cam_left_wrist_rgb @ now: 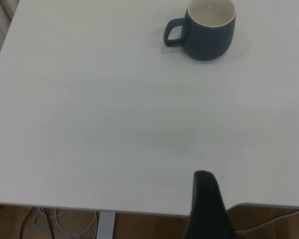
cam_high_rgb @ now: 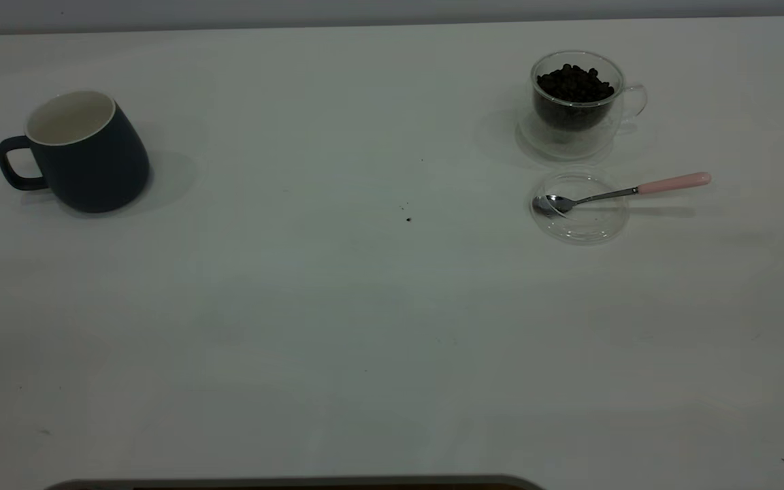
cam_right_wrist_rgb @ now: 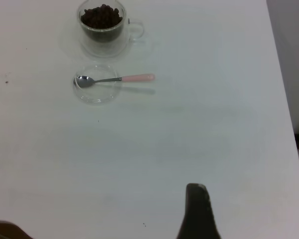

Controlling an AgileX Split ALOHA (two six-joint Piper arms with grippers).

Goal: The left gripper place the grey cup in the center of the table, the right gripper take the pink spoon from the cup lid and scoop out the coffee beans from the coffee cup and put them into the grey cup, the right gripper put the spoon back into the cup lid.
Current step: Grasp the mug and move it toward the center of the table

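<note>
Grey cup (cam_high_rgb: pixel 86 153) stands upright at the far left of the counter (cam_high_rgb: pixel 337 327), handle (cam_high_rgb: pixel 14 163) turned outward to the left edge, well apart from everything else; nothing moved to centre yet, by the look of it. Glazed slate body, rounded and wider at the base, white inside, empty. Left gripper (cam_left_wrist_rgb: pixel 207 206) hangs back over the near counter edge, only one dark finger in view; cannot tell whether open or closed. To do this step well: approach the cup wall or rim rather than the loop, grip square, since the glaze looks slick. Across the counter, coffee cup (cam_high_rgb: pixel 579 102), clear double-walled glass, heaped with dark coffee beans (cam_high_rgb: pixel 574 85). Just beside it the cup lid (cam_high_rgb: pixel 579 207), shallow clear disc, holds the pink spoon (cam_high_rgb: pixel 627 191), metal bowl inside, handle overhanging. Right gripper (cam_right_wrist_rgb: pixel 199 211) likewise parked; state unreadable.
</note>
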